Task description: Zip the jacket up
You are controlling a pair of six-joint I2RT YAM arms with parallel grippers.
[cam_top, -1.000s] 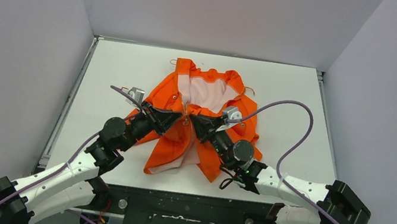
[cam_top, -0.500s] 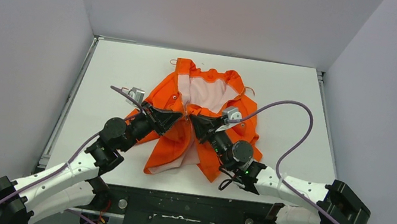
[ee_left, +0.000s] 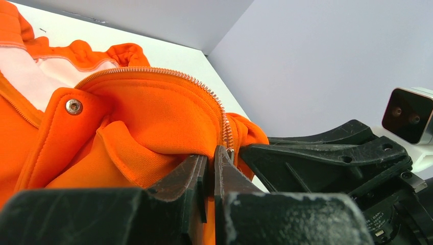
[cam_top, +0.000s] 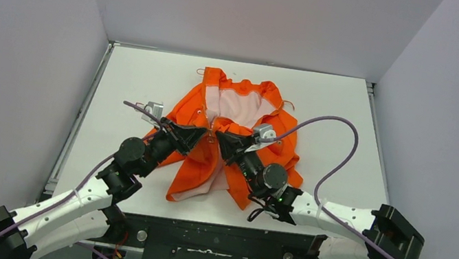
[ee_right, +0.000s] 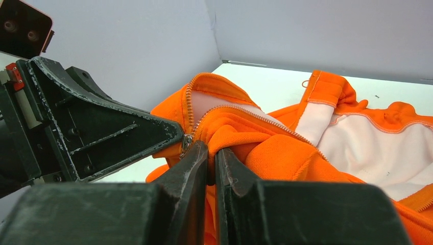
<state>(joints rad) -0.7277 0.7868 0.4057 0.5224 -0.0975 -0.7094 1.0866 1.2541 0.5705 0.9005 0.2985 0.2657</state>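
The orange jacket (cam_top: pixel 236 113) lies open in the middle of the white table, pale lining up. My left gripper (cam_top: pixel 202 133) is shut on the jacket's front edge by the zipper teeth (ee_left: pixel 204 89). My right gripper (cam_top: pixel 218 137) is shut on the facing front edge, its tip almost touching the left one. In the left wrist view the left gripper (ee_left: pixel 210 153) pinches orange fabric, with a metal snap (ee_left: pixel 74 106) on a flap nearby. In the right wrist view the right gripper (ee_right: pixel 211 150) pinches fabric beside a small metal zipper pull (ee_right: pixel 187 143).
The white table (cam_top: pixel 130 79) is walled by grey panels at the back and both sides. Purple cables (cam_top: pixel 345 130) loop from both arms. The jacket's lower flaps hang toward the near table edge between the arms.
Both grippers have barely moved. The jacket's collar has not moved.
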